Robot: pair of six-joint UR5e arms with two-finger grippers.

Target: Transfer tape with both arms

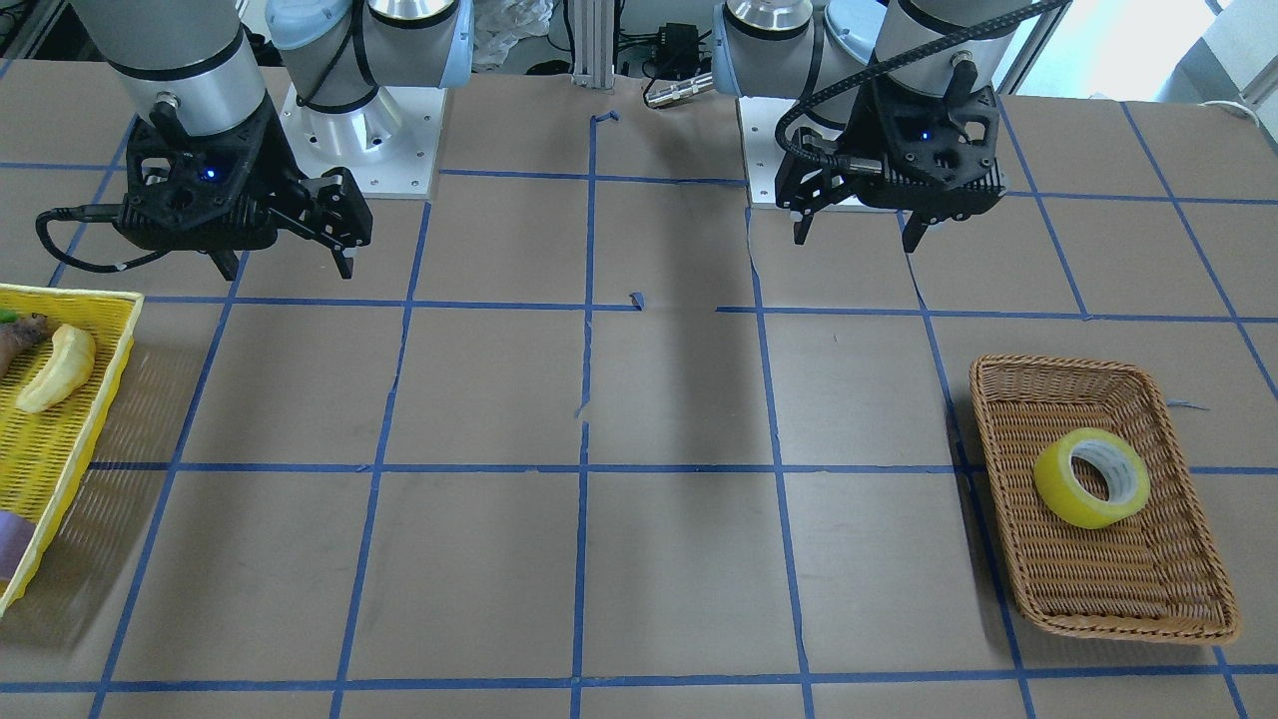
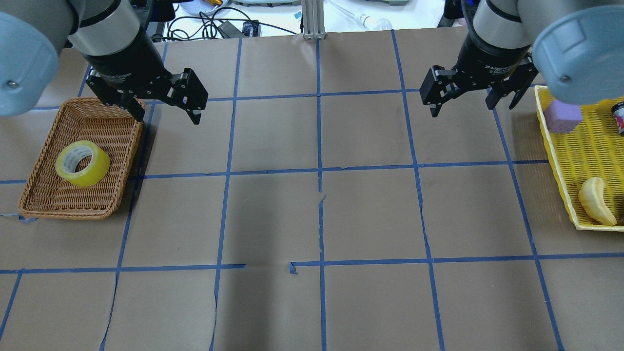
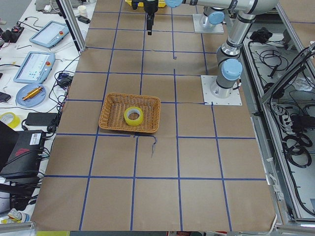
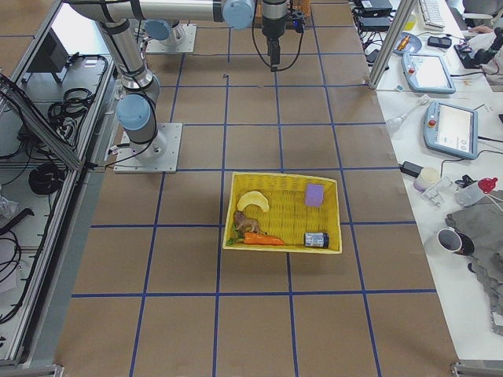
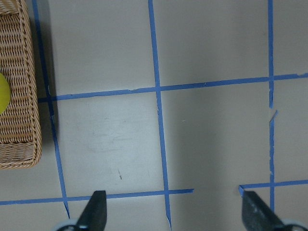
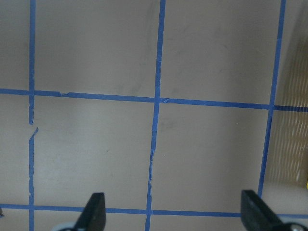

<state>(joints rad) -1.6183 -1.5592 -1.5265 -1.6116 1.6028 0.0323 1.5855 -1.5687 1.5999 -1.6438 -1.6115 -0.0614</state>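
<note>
The bright yellow tape roll (image 2: 95, 170) lies flat in a brown wicker basket (image 2: 97, 105) on the robot's left side of the table. It also shows in the front view (image 1: 1058, 494), in the left side view (image 3: 133, 116), and as a sliver at the edge of the left wrist view (image 5: 2, 94). My left gripper (image 2: 166, 116) is open and empty, hovering above the table just beyond the basket's inner far corner; the front view shows it too (image 1: 857, 240). My right gripper (image 2: 460, 108) is open and empty, high over bare table beside the yellow basket.
A yellow plastic basket (image 2: 560, 161) at the robot's right holds a pale banana-shaped item (image 2: 594, 201), a purple block (image 2: 561, 117), a carrot (image 4: 262, 239) and a small can. Blue tape lines grid the brown table. Both arm bases stand at the robot's edge.
</note>
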